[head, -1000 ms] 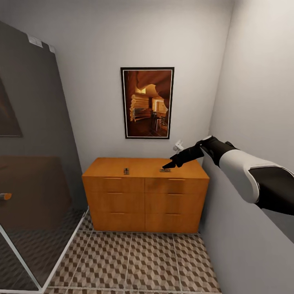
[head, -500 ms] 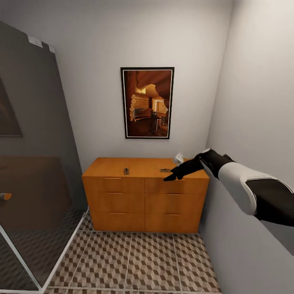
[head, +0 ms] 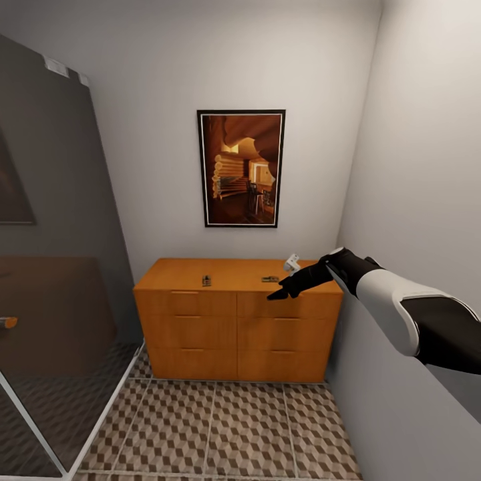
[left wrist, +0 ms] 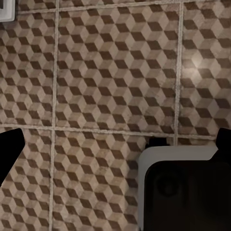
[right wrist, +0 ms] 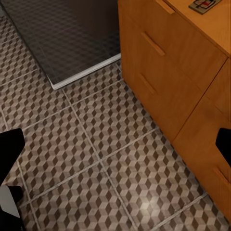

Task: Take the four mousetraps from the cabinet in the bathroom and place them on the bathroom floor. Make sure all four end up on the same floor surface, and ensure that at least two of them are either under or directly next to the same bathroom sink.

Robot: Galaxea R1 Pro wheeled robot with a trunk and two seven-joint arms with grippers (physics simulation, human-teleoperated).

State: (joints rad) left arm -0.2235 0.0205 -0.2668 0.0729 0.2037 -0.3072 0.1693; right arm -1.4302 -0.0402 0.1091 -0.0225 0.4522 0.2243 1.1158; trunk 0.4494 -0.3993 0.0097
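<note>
Mousetraps, two on view, both lying flat on the top of the orange-brown cabinet (head: 237, 314) against the far wall.

From the head camera you see one mousetrap (head: 207, 280) left of centre on the cabinet top and a second mousetrap (head: 270, 278) to its right, well apart. Your right gripper (head: 275, 294) hangs in front of the cabinet's upper front edge, just below the second trap; whether its fingers are spread or pressed together you cannot tell. Bathroom floor (head: 220, 427) of cube-pattern tiles runs from the cabinet's foot toward you, a glass shower screen (head: 60, 280) at left, a framed picture (head: 241, 168) on the wall above. Your right wrist camera adds drawer fronts with slab handles, one trap at the cabinet top's edge, and the shower's white threshold. Your left wrist camera gives tile, grout lines and a white-edged dark body.
</note>
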